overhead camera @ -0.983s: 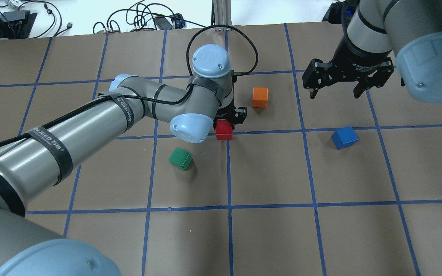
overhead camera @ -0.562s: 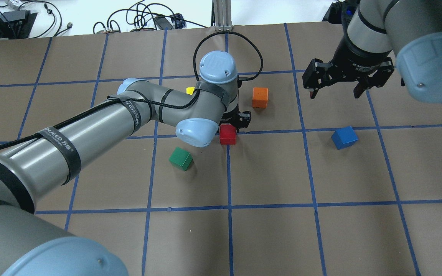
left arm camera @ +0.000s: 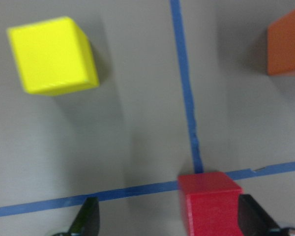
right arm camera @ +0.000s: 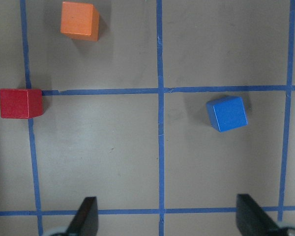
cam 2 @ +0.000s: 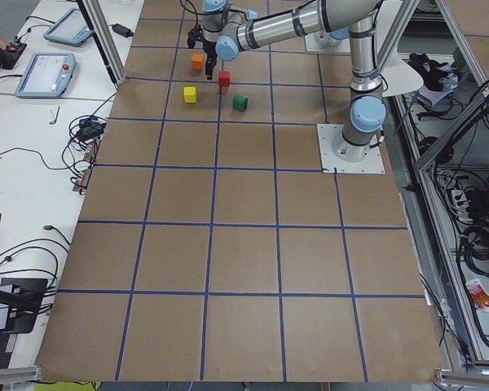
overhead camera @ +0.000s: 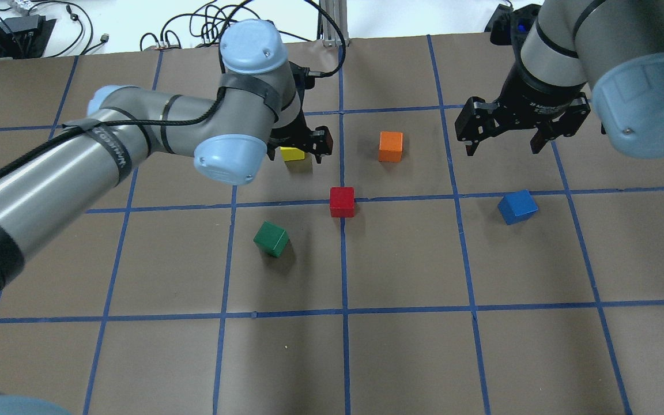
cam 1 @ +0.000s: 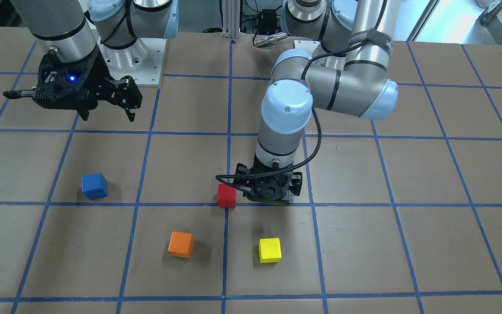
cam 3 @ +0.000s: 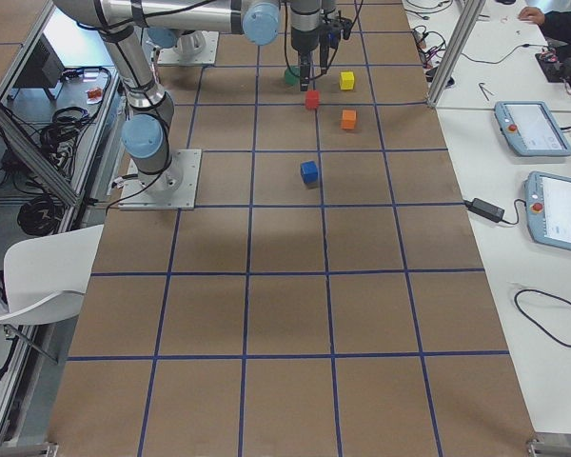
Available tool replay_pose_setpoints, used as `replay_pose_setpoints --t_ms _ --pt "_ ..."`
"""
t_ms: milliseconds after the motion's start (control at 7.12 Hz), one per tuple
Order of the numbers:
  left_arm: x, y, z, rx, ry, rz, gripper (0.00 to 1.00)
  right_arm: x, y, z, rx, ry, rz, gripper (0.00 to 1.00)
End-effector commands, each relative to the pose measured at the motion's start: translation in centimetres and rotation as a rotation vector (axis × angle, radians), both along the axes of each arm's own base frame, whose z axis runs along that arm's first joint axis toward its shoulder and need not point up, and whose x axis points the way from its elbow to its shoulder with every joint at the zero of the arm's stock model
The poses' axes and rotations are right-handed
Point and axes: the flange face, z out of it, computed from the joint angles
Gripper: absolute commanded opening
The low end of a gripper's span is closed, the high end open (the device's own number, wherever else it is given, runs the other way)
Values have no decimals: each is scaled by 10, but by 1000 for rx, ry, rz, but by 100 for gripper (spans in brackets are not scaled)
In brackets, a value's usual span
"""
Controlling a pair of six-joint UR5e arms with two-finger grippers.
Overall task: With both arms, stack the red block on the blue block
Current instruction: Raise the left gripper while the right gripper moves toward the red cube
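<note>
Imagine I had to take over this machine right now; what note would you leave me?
Left gripper: open, empty, raised beside the red block.
Right gripper: open, empty, in the air near the blue block.
Red block: loose on the table, on a tape line; blue block sits apart, on the robot's right.
Done: nothing stacked.
Left to do: grasp the red block, set it on the blue.

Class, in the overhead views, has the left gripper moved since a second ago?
Yes. The left gripper drew away from the red block, leftward across the vertical tape line, to the yellow block.
</note>
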Motion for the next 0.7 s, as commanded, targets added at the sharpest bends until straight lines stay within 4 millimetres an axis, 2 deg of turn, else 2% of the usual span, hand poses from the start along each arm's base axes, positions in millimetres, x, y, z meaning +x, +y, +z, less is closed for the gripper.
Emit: replay_pose_setpoints --t_ms 0,140,281,421,562 --pt "71 21 75 20 -18 -10 100 -7 1 -25 45 0 -12 100" --pt "82 41 104 33 -24 -33 100 -3 -6 -32 36 -18 -26 100" --pt "98 54 139 0 -24 -11 100 4 -39 -64 11 -20 -18 100" --pt "120 64 162 42 -22 26 100 25 -48 -74 -10 -22 -21 100" --pt "128 85 206 62 -31 42 100 51 -53 -83 -32 -25 2 100"
